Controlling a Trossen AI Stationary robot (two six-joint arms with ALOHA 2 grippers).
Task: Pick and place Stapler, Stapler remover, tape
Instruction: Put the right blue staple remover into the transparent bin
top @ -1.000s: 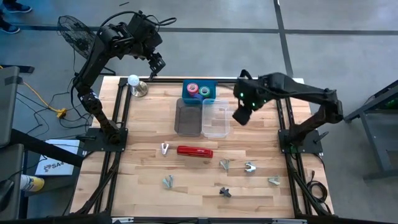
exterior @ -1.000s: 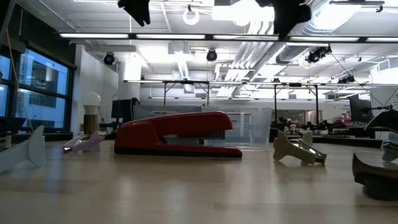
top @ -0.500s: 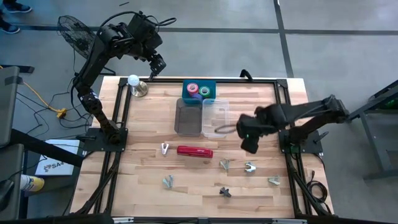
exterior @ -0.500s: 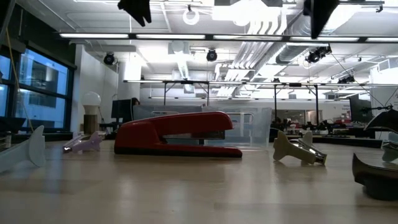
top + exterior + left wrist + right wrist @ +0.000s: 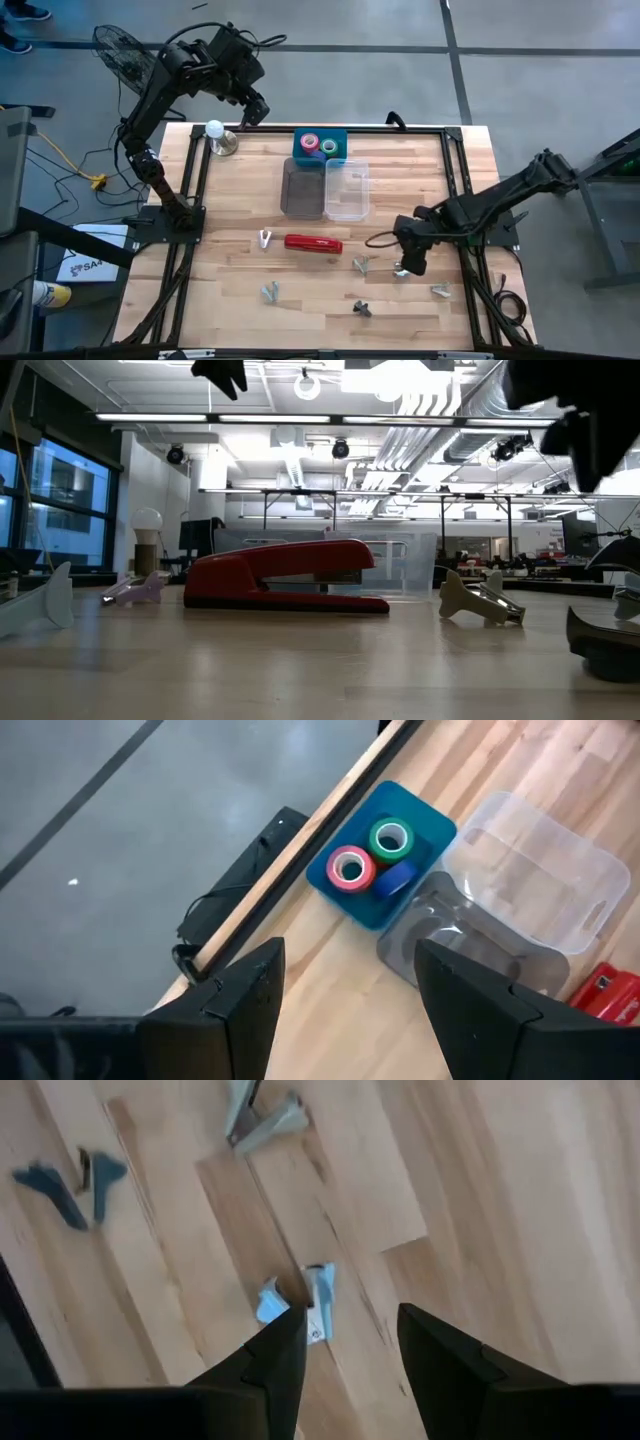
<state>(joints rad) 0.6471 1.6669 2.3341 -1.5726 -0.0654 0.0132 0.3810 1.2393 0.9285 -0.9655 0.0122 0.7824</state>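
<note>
Swinging down from the clear bins, my right claw now hovers with fingers spread over a pale staple remover below, lining up a grab.

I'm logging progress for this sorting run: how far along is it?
Done: three coloured tape rolls sit in the blue tray. In hand: nothing held; the right gripper, open, hovers over a pale staple remover on the wooden table. Left: the long red stapler and the scattered staple removers lie loose; the clear plastic bin looks empty. The left gripper waits open at the far edge.
</note>
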